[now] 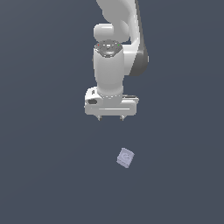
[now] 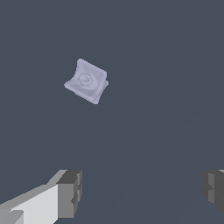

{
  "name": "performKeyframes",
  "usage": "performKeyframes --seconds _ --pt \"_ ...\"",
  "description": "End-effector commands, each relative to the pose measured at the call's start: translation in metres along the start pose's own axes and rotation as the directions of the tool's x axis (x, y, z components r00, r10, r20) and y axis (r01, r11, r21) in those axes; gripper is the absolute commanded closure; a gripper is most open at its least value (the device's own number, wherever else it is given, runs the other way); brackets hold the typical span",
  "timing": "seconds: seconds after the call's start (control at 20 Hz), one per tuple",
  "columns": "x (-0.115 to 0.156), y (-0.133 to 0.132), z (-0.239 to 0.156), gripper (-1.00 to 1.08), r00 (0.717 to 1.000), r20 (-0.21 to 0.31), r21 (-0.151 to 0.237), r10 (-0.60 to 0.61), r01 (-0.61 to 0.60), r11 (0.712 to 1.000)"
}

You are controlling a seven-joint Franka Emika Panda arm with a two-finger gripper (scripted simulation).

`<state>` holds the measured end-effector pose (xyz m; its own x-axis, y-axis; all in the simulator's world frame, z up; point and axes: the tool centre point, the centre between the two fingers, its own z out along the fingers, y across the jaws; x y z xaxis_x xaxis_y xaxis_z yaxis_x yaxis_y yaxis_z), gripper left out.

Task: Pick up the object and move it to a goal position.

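The small pale lavender-grey cube with a faint circular mark on its upper face lies on the plain dark slate-blue floor, turned at an angle instead of squared to the arm. The white Panda gripper hangs above the floor, well apart from the cube; in the exterior view the cube sits below the gripper and slightly to that view's right. The jaws stand wide apart and hold nothing, and in the wrist view the cube lies clear of both dark grey fingertip pads.

The step in hand looks like the approach before the grasp. To do it well, the gripper should first travel sideways until the cube is centred between the pads, then turn at the wrist so the pads face 2 opposite flat sides, not corners, and only then descend. Closing on the corners would likely spin or squirt the cube out.

Counted: 1 cube, 1 arm, 1 gripper with 2 fingers. No goal marker is visible.
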<state>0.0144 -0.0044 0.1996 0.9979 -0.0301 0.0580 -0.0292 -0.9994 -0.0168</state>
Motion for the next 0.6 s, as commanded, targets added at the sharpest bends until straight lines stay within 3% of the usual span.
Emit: performKeyframes --seconds 0.0,0.55 --pt "0.0 0.0 0.0 -0.92 1.0 0.0 0.0 0.0 0.0 1.0" --pt "0.005 -0.033 -0.001 -0.92 1.0 -0.007 0.013 -0.019 0.019 1.0"
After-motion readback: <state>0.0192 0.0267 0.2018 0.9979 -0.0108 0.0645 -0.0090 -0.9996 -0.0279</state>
